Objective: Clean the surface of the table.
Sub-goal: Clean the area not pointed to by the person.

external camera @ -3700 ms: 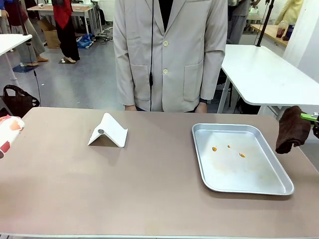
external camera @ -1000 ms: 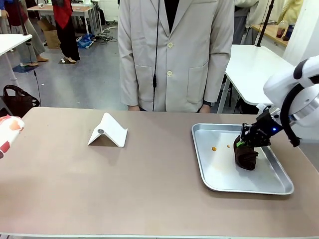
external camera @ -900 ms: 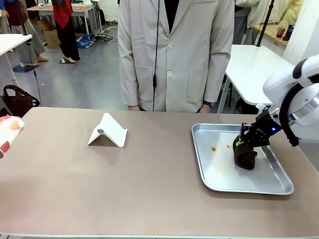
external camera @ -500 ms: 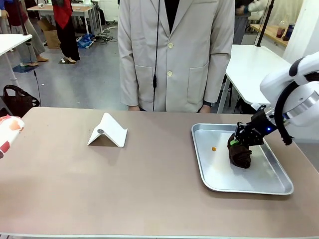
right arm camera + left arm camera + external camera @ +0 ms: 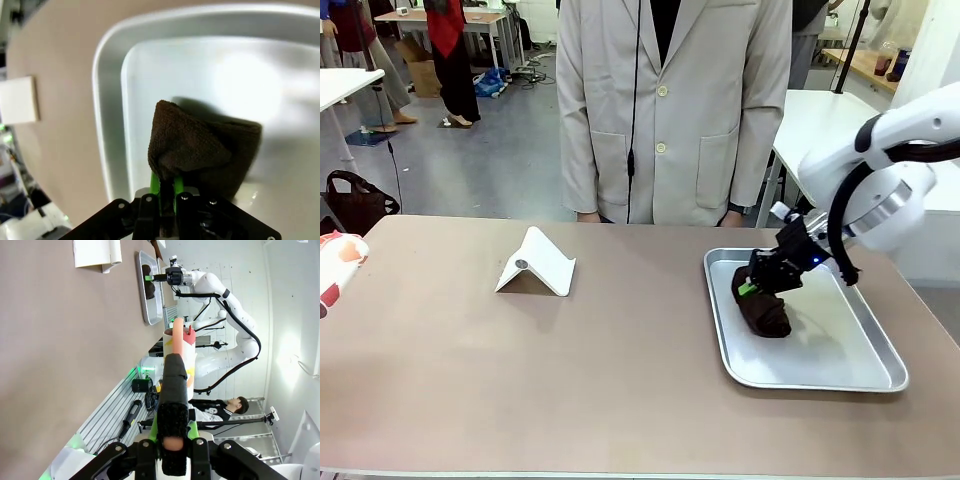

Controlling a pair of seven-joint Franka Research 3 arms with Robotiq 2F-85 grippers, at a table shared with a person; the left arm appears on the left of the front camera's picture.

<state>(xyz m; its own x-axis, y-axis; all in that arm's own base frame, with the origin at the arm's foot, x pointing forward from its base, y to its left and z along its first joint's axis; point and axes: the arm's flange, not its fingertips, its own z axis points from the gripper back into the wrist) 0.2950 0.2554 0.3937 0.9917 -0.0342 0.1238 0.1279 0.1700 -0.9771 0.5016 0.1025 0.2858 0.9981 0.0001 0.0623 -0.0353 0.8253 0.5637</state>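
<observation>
The table point(image 5: 570, 370) has a brownish matte top. At its right stands a silver tray point(image 5: 840, 372). My right gripper point(image 5: 757, 285) is shut on a dark brown cloth point(image 5: 764, 308), which is pressed onto the tray's left part. From the right wrist, the cloth point(image 5: 200, 147) bunches in front of my right gripper point(image 5: 167, 187) near the tray's rim point(image 5: 115, 100). At the table's far left edge, a white thing with red and orange marks point(image 5: 338, 262) shows. My left gripper point(image 5: 172, 450) is shut on that white thing point(image 5: 179, 347).
A white folded stand point(image 5: 536, 263) sits left of the table's middle. A person in a beige coat point(image 5: 670, 110) stands at the far edge, behind the tray. A white-topped table point(image 5: 840, 150) lies beyond at the right.
My right gripper has dragged the cloth from the tray's right side to its left, over the orange spots, which no longer show. The left side has not moved.
</observation>
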